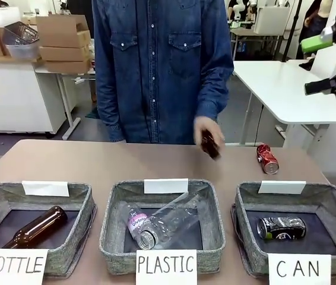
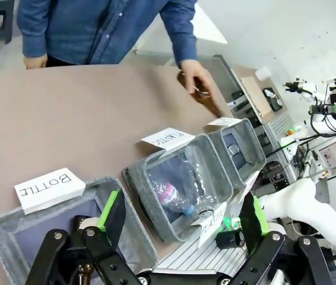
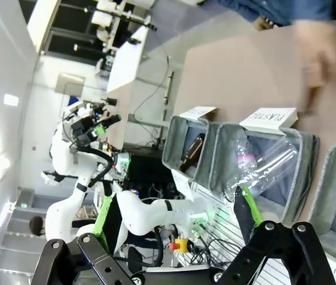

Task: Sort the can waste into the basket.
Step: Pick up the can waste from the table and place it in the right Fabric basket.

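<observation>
– Since 1 can is not in the basket yet, where is it?

– The red can (image 1: 267,158) lies on its side on the brown table (image 1: 97,163). It is at the far right, just behind the CAN basket (image 1: 334,205). The black-and-silver can (image 1: 281,227) is already inside that basket.

– Which way does the red can point?

– Its long way runs from the far side toward the basket and leans a bit to the right. Its silver top faces the basket. The black-and-silver can lies flat too, with its long way going left to right.

– How will the red can feel?

– I think it is light, thin and smooth. A hard squeeze would dent it. It is round, so a push may make it roll. I would grab it around the middle, 1 finger on each round side, across its long way.

– Are the grippers ready?

– The left gripper (image 2: 183,212) has its jaws wide apart with nothing between them. It hangs above the BOTTLE basket (image 2: 5,228). The right gripper (image 3: 175,211) is wide apart and empty as well, up high. Neither touches a can.

– Is anything in the way?

– The person's hand (image 1: 205,132) holds a brown glass bottle (image 1: 211,145) over the table. It is near the red can but apart from it, and it looks blurred.
</observation>
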Controlling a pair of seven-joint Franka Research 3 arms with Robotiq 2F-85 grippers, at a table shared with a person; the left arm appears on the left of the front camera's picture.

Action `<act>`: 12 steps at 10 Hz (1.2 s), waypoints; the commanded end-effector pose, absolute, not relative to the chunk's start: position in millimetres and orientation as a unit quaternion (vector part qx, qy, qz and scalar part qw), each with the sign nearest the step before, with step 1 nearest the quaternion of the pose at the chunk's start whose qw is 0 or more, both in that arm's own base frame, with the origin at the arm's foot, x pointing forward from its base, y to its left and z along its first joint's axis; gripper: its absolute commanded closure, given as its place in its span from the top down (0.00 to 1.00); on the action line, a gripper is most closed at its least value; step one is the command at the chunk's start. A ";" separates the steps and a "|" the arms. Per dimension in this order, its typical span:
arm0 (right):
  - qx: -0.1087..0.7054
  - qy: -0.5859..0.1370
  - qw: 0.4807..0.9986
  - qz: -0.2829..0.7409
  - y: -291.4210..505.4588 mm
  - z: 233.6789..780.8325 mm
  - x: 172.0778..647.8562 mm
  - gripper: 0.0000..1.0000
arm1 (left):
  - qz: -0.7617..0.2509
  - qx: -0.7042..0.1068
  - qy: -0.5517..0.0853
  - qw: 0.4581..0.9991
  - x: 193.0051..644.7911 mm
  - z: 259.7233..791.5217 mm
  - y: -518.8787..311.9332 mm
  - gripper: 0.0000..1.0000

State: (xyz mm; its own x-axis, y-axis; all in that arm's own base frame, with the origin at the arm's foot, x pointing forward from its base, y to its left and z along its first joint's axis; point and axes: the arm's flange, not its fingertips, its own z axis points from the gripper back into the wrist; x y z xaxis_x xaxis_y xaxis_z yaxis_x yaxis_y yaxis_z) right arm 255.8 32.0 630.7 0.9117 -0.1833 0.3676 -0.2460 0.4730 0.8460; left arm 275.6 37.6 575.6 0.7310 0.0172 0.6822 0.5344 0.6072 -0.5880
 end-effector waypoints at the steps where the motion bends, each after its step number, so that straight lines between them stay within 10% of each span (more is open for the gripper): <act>1: 0.512 -0.213 0.832 0.029 32.7 630.4 257.3 1.00 | -0.161 -0.424 -0.336 0.826 276.9 577.8 38.6 1.00; 4: 0.425 -0.231 0.866 0.129 13.4 632.2 247.7 1.00 | -0.161 -0.424 -0.336 0.826 276.9 577.8 38.6 1.00; 7: -0.077 -0.285 0.954 0.044 -48.5 628.6 235.3 1.00 | -0.161 -0.424 -0.336 0.826 276.9 577.8 38.6 1.00; 8: -0.093 -0.329 0.940 0.018 -51.4 628.4 236.5 1.00 | -0.161 -0.424 -0.336 0.826 276.9 577.8 38.6 1.00; 9: 0.241 -0.255 0.930 0.114 -29.8 631.8 235.8 1.00 | -0.161 -0.424 -0.336 0.826 276.9 577.8 38.6 1.00; 12: 0.086 -0.267 0.947 0.155 -31.5 634.7 250.4 1.00 | -0.161 -0.424 -0.336 0.826 276.9 577.8 38.6 1.00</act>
